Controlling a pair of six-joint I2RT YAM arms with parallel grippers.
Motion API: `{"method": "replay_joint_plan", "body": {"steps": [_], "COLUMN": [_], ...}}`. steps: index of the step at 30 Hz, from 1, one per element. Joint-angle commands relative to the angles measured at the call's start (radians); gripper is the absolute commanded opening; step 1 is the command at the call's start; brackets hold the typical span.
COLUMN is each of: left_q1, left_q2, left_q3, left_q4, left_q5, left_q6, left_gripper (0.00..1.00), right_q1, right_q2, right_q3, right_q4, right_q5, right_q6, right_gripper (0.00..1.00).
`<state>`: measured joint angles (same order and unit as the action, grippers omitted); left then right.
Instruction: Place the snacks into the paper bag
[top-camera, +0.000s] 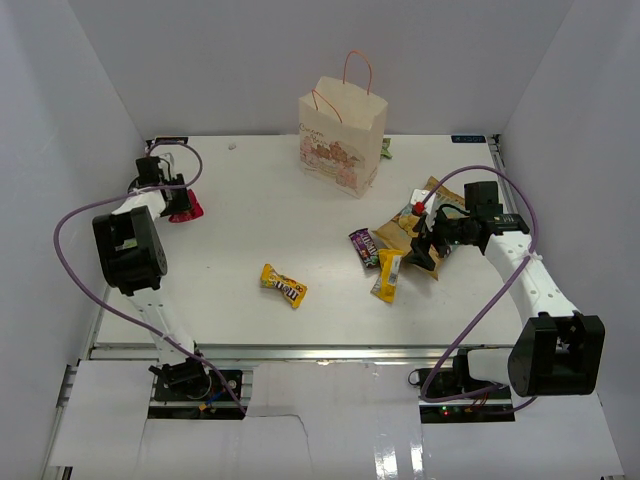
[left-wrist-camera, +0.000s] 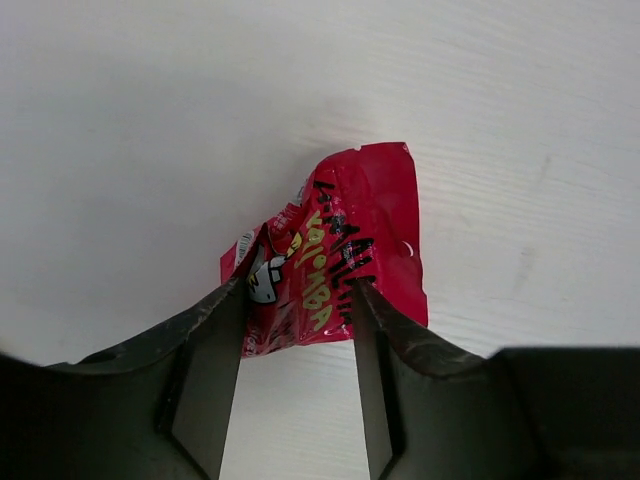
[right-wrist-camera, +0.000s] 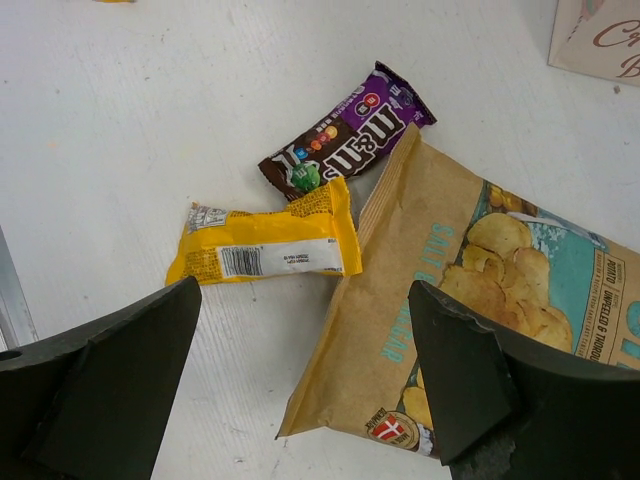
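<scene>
**Top external view.** The paper bag (top-camera: 340, 130) stands upright at the rear centre of the worktop (top-camera: 260, 200), handles up, with open surface on its left and in front of it. A small green item (top-camera: 386, 150), too small to identify, lies just beside its right base.

The left pincer (top-camera: 180, 200) sits at the rear left, close to the left wall (top-camera: 60, 120) and on a red packet (top-camera: 190, 209) that rests on the worktop. The yellow M&M's pack (top-camera: 284, 285) lies alone in the open front centre, well apart from both arms.

The right pincer (top-camera: 425, 258) hangs over a cluster on the right:
- the chip bag (top-camera: 405, 218)
- the purple pack (top-camera: 365, 245)
- the yellow bar (top-camera: 388, 275)

**Left wrist view.** The left pincer (left-wrist-camera: 300, 300) is narrow. Its fingers are over the crumpled red packet (left-wrist-camera: 345, 240), without gripping it. The packet's far end projects beyond the tips, and bare worktop surrounds it.

**Right wrist view.** The right pincer (right-wrist-camera: 305, 292) stands wide and holds nothing. Between its fingers (right-wrist-camera: 120, 380), the yellow bar (right-wrist-camera: 265, 245) touches the left edge of the chip bag (right-wrist-camera: 460, 330). The purple pack (right-wrist-camera: 345, 140) lies just beyond them, touching both. A corner of the paper bag (right-wrist-camera: 600, 40) shows at the upper right. Bare worktop extends to the left.
</scene>
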<state>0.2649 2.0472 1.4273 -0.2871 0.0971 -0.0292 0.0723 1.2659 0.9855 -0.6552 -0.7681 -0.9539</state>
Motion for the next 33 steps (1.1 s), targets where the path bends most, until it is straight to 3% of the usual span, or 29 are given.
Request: {"method": "replay_joint_plan", "body": {"steps": [1, 2, 8, 14, 18, 21, 24, 27, 33], "left_q1": [-0.062, -0.069, -0.127, -0.2, -0.257, -0.322, -0.406, -0.515, -0.644], "left_q2": [-0.005, -0.005, -0.044, -0.168, -0.263, -0.332, -0.372, -0.398, -0.42], "left_q3": [-0.07, -0.074, -0.103, -0.149, -0.22, -0.297, -0.35, -0.396, -0.441], "left_q4": [-0.089, -0.089, -0.09, -0.044, 0.04, 0.127, 0.196, 0.276, 0.394], "left_q5": [0.015, 0.012, 0.058, 0.266, 0.423, 0.512, 0.538, 0.529, 0.475], "left_q6": [-0.031, -0.029, -0.035, -0.083, -0.167, -0.267, -0.356, -0.449, -0.573], "left_gripper": [0.56, 0.56, 0.27, 0.08, 0.03, 0.02, 0.02, 0.01, 0.02], "right_q1": [-0.002, -0.002, 0.0, 0.015, 0.053, 0.124, 0.239, 0.355, 0.422], "right_q2": [-0.019, -0.023, -0.036, -0.039, -0.02, 0.012, 0.046, 0.085, 0.203], "right_q3": [0.038, 0.036, 0.035, 0.045, 0.064, 0.076, 0.099, 0.13, 0.228], "right_q4": [-0.003, -0.006, -0.007, 0.067, 0.189, 0.288, 0.38, 0.463, 0.517], "right_q5": [-0.046, -0.054, -0.099, -0.151, -0.139, -0.051, 0.119, 0.248, 0.397], "right_q6": [0.007, 0.009, 0.041, 0.24, 0.497, 0.752, 0.999, 1.139, 1.299], "right_gripper": [0.9, 0.9, 0.9, 0.93, 0.97, 1.0, 0.94, 0.92, 0.9]}}
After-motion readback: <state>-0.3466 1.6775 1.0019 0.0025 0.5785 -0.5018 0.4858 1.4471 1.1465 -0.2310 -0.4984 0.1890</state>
